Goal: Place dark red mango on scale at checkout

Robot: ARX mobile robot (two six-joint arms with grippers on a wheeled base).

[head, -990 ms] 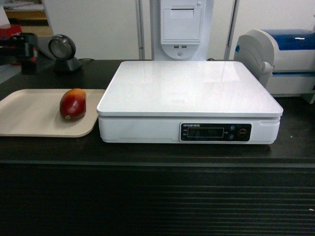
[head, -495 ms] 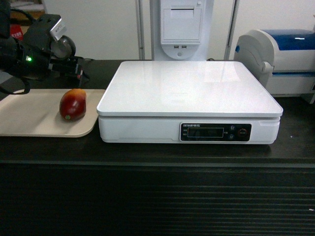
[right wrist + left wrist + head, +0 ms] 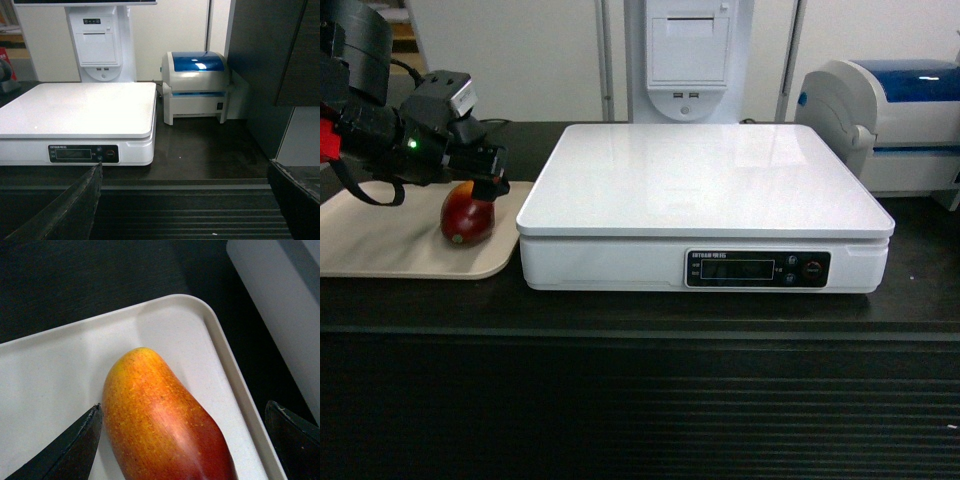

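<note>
The dark red mango [image 3: 467, 222] lies on a beige tray [image 3: 380, 250], just left of the white scale [image 3: 705, 180], whose platform is bare. My left gripper [image 3: 485, 185] hangs over the mango's far end. In the left wrist view this gripper [image 3: 184, 406] is open: its black fingers [image 3: 75, 450] stand on either side of the mango [image 3: 165, 425], and the left one is very near the skin. My right gripper [image 3: 185, 167] is open and holds nothing. It is low in front of the counter, facing the scale [image 3: 80, 110], and is out of the head view.
A white receipt printer stand [image 3: 688, 55] rises behind the scale. A blue-topped label printer [image 3: 890, 120] sits at the back right. The tray's raised rim [image 3: 235, 390] runs between the mango and the scale. The dark counter has a ribbed front face [image 3: 640, 400].
My left arm has come in from the far left and moved right and down until its gripper is over the mango. The mango and the scale have not moved.
</note>
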